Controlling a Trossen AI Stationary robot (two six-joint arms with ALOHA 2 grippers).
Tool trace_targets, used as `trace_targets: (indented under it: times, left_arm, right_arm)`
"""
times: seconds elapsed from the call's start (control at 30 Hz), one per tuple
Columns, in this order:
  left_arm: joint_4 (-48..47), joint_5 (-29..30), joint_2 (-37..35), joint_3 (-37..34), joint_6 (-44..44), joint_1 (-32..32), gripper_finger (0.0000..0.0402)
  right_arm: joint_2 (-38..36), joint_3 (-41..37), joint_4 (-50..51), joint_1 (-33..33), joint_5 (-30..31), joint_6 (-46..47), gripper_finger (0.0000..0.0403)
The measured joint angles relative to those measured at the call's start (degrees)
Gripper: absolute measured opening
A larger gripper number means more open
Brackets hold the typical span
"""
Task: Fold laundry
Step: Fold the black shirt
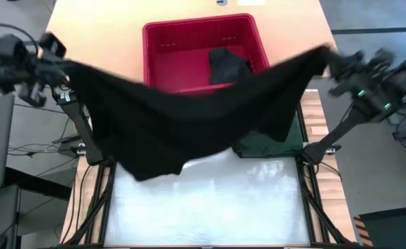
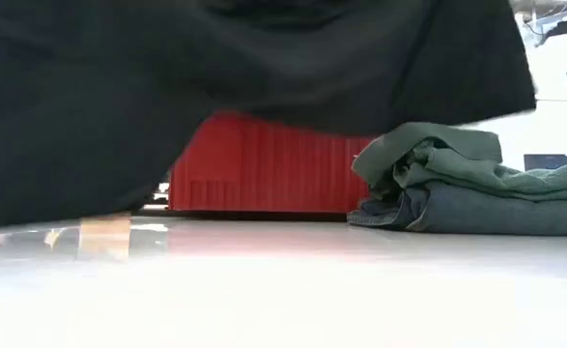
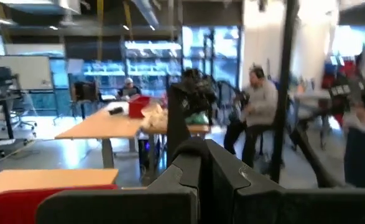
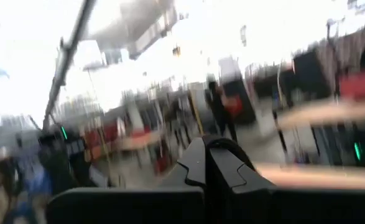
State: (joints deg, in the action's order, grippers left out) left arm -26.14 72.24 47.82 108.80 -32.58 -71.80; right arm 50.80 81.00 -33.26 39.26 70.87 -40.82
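A black garment hangs spread between my two raised grippers, above the table's middle. My left gripper is shut on its left end, beyond the table's left edge. My right gripper is shut on its right end, near the table's right edge. In the low view the black garment fills the top and left. A second black garment lies inside the red bin. Folded green garments rest in a pile on the table's right side. My left gripper holds the black garment by its upper left corner, coming at it about level from the table's left. The shut fingers show in the wrist view, and the cloth stretches away from their tips. The cloth sags toward the middle. My right gripper holds the garment's upper right corner, coming about level from the table's right. The wrist view shows only shut fingers, blurred, with the pinch itself out of sight. The garment hangs below, and its lowest edge is at the left.
The red bin stands at the table's far middle, behind the hanging cloth. A white sheet covers the near part of the table, bare under the garment. The green pile lies by the right arm's base. People sit at desks in the room beyond.
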Motion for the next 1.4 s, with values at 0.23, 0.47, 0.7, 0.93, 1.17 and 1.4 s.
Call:
trace_targets:
  times: [0.23,0.47,0.7,0.93,1.17,1.4]
  left_arm:
    - [10.59,-10.12,0.22,7.41,-18.72,-0.03,0.0000]
    - [5.24,-6.75,-0.14,11.87,-20.53,-2.22,0.0000]
    - [-33.72,-4.97,-0.09,7.56,25.63,-3.09,0.0000]
    - [-54.77,-11.21,0.17,-19.98,90.60,-3.43,0.0000]
    - [-26.98,-28.17,3.70,-50.02,111.52,-3.14,0.0000]
    - [-21.24,-53.78,11.03,-59.44,124.72,-3.72,0.0000]
  right_arm:
    - [0.30,10.93,11.27,-6.65,-12.74,-2.62,0.0018]
    - [2.27,15.34,29.38,-11.13,-15.52,3.37,0.0018]
    - [0.74,12.91,79.13,-8.03,-21.79,56.25,0.0018]
    - [6.66,-1.21,82.88,-0.35,-41.72,85.26,0.0018]
    - [10.53,-13.16,79.66,8.24,-45.18,109.11,0.0018]
    - [11.23,-16.64,94.08,14.66,-53.85,136.42,0.0018]
